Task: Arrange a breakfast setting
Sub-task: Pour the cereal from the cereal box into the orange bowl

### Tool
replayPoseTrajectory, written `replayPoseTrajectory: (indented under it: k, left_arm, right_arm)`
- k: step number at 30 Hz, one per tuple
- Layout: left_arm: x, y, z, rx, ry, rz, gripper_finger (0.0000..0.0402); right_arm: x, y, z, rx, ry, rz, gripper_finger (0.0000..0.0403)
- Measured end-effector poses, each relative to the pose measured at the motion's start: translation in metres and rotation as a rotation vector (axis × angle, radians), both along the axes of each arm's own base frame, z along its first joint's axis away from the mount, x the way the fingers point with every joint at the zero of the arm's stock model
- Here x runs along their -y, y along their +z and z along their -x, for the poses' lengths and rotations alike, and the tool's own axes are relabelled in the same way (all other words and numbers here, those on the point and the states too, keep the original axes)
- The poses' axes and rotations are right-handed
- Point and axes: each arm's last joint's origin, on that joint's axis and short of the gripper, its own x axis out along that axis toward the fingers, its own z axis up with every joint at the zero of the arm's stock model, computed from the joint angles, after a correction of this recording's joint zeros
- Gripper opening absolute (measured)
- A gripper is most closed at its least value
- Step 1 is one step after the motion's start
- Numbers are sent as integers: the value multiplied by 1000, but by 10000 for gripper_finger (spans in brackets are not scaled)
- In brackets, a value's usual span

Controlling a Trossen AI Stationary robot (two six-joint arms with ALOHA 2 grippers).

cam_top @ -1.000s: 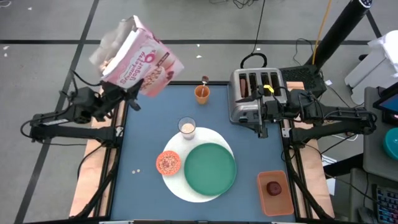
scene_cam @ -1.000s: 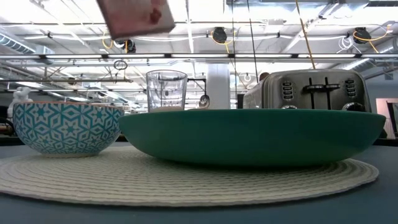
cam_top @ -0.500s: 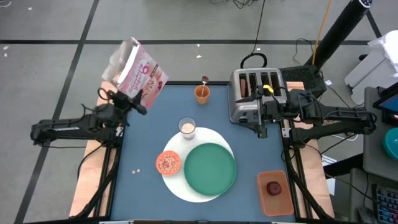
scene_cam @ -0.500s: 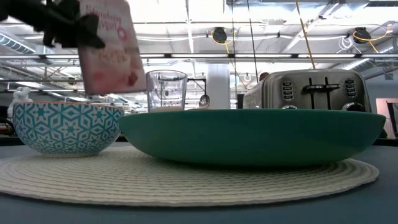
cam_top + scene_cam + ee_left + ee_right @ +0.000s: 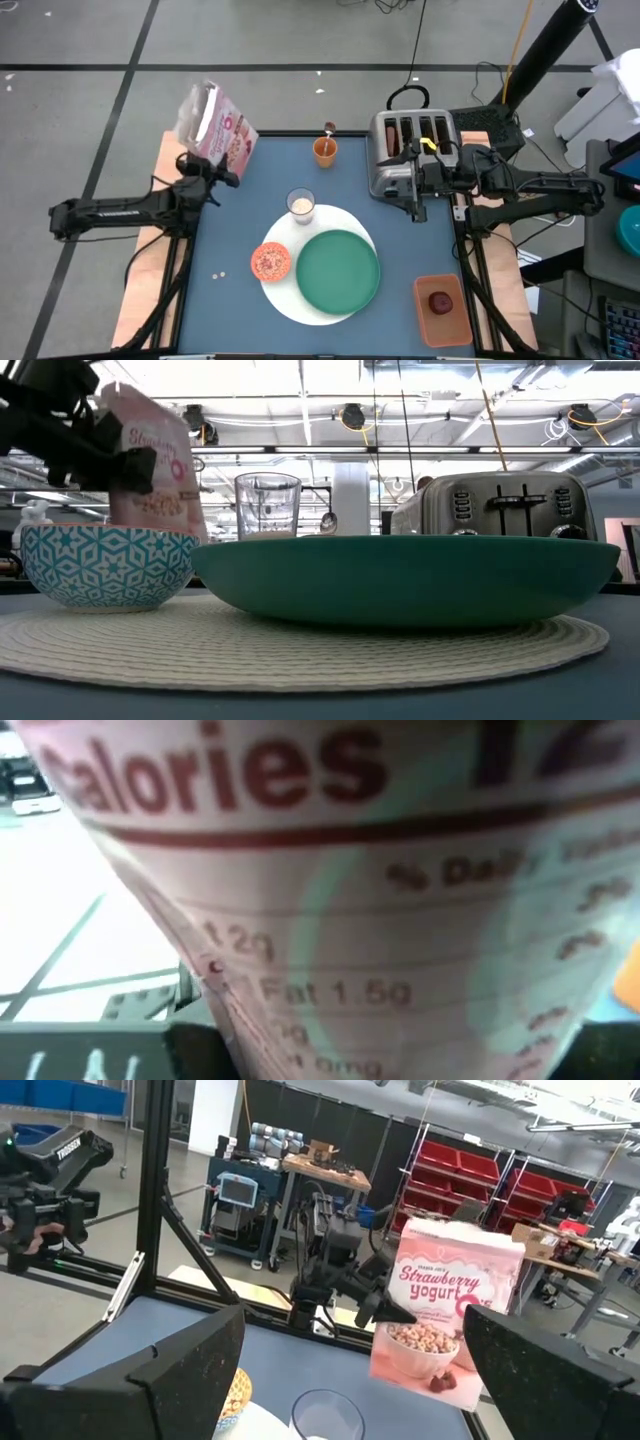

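The pink cereal box [image 5: 215, 128] stands nearly upright over the table's far left corner, with my left gripper [image 5: 214, 172] shut on it. The low view shows the box [image 5: 152, 470] behind the bowl [image 5: 105, 565], which hides its bottom; whether it rests on the table I cannot tell. On the round white mat [image 5: 290, 300] sit the green plate [image 5: 338, 271] and the bowl of cereal [image 5: 270, 262]. The glass [image 5: 301, 204] stands at the mat's far edge. My right gripper [image 5: 420, 208] hangs open by the toaster [image 5: 412, 150], touching nothing. My left gripper pinches the box between its two fingers across the broad front and back faces, at the edge by the narrow nutrition panel [image 5: 330, 980]. One finger [image 5: 385, 1310] lies on the printed front, about halfway up. The fingers come in level from the table's left. The box leans slightly.
An orange cup with a spoon [image 5: 325, 150] stands at the far edge. An orange tray [image 5: 441, 322] at the near right holds a dark red fruit [image 5: 439, 302]. Two cereal pieces [image 5: 218, 275] lie on the blue table left of the mat.
My left gripper has sunk toward the table's far left corner, still shut on the cereal box. The box has come down with it and has turned from steeply tipped to nearly upright. My right arm has kept still.
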Motion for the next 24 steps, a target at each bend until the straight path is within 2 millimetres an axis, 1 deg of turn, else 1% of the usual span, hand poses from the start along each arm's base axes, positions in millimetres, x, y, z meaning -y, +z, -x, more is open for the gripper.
replayPoseTrajectory:
  k: [6,12,24]
  left_arm:
    - [0,-20,3,20,12,36,191]
    - [1,-32,5,-6,14,44,191]
    - [1,-35,5,-13,11,47,191]
  right_arm:
    - [0,0,0,0,0,0,368]
    - [0,0,0,0,0,-1,368]
    - [0,0,0,0,0,0,369]
